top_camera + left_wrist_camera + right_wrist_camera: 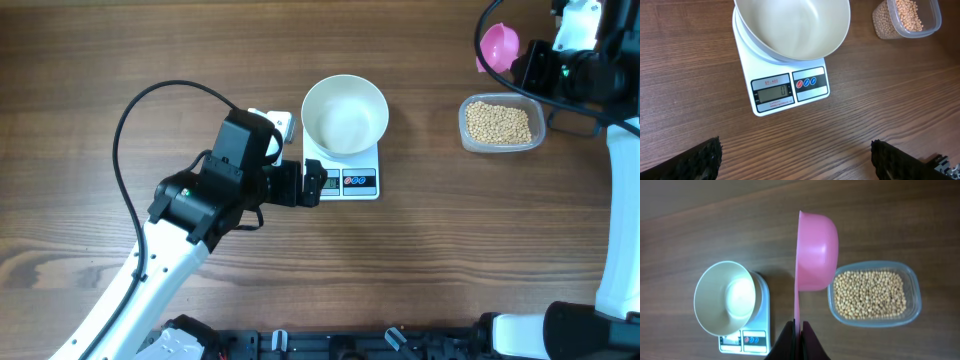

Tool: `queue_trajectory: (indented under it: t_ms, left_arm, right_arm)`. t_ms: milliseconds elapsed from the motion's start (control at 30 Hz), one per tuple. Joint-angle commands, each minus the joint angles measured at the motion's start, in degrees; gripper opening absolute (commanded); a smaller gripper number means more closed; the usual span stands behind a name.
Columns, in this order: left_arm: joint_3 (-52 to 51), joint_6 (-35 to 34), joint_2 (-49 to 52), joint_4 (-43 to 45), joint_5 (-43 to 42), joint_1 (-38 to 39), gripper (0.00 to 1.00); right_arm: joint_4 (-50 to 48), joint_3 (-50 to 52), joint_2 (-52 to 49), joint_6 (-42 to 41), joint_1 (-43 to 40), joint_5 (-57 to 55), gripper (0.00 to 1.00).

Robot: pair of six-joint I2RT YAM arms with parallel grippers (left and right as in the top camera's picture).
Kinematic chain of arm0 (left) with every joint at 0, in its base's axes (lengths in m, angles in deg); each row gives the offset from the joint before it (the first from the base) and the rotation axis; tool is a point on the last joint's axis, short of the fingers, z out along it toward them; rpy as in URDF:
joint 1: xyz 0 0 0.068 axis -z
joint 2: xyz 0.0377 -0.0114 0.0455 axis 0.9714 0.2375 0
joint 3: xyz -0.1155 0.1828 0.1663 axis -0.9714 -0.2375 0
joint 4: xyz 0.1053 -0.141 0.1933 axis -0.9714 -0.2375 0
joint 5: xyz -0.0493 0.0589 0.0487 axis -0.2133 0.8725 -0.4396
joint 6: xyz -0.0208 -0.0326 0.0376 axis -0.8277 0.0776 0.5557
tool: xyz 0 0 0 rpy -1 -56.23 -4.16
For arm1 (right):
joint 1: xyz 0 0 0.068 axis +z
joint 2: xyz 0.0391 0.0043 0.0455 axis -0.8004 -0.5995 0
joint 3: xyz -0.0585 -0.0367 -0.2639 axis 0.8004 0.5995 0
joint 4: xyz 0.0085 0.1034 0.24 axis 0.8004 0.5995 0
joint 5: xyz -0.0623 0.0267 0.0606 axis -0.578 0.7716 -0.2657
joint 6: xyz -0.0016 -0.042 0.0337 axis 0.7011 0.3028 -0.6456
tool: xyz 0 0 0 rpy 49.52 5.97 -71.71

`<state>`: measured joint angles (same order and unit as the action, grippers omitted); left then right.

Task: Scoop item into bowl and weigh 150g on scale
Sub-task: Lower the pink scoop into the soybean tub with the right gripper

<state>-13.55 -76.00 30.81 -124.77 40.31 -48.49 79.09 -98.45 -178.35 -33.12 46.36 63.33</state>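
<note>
Overhead view is showing the brown wooden desk [100,60] running off every edge, with the white-and-black left arm [170,250] reaching in from the lower left and the right arm [620,200] lying along the right edge, partly cut off by the frame. The left gripper [316,185] is hovering over the left end of the white square kitchen scale [358,182], hiding part of its grey display. In the left wrist view only its dark fingertips [705,160] are showing at the bottom corners, spread wide with nothing between them. There the display is facing the camera, but its reading is too small to make out surely.

Sitting on the scale, the round white deep bowl [344,115] is covering most of the platform, its inside showing plain white. The left wrist view is cropping its far rim.

Well to the right, the clear rounded-rectangular plastic tub [466,128] is standing on the desk, holding the small round tan beans [500,123].

Beyond the tub, the right gripper [799,335] is pinching the handle of the pink plastic scoop [499,43], its jaws pressed together on it. A black cable [483,30] is crossing the scoop overhead, and the right wrist view is showing it edge-on from the back, so I cannot tell what is lying inside.
</note>
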Motion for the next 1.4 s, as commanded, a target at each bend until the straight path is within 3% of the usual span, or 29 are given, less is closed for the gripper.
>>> queue_trajectory:
  t_ms: [0, 167, 733, 1367]
  left_arm:
    - [1.0, 0.3, 0.3, 0.2, -0.7, 0.2, 1.0]
    - [1.0, 0.3, 0.3, 0.2, -0.7, 0.2, 1.0]
    - [1.0, 0.3, 0.3, 0.2, -0.7, 0.2, 1.0]
    - [1.0, 0.3, 0.3, 0.2, -0.7, 0.2, 1.0]
  right_arm:
    - [2.8, -0.3, -0.3, 3.5, 0.2, -0.5, 0.04]
    - [9.0, -0.3, -0.3, 3.2, 0.2, 0.0, 0.04]
    - [9.2, -0.3, -0.3, 0.2, 0.2, -1.6, 0.04]
    - [9.2, -0.3, -0.3, 3.5, 0.2, -2.4, 0.04]
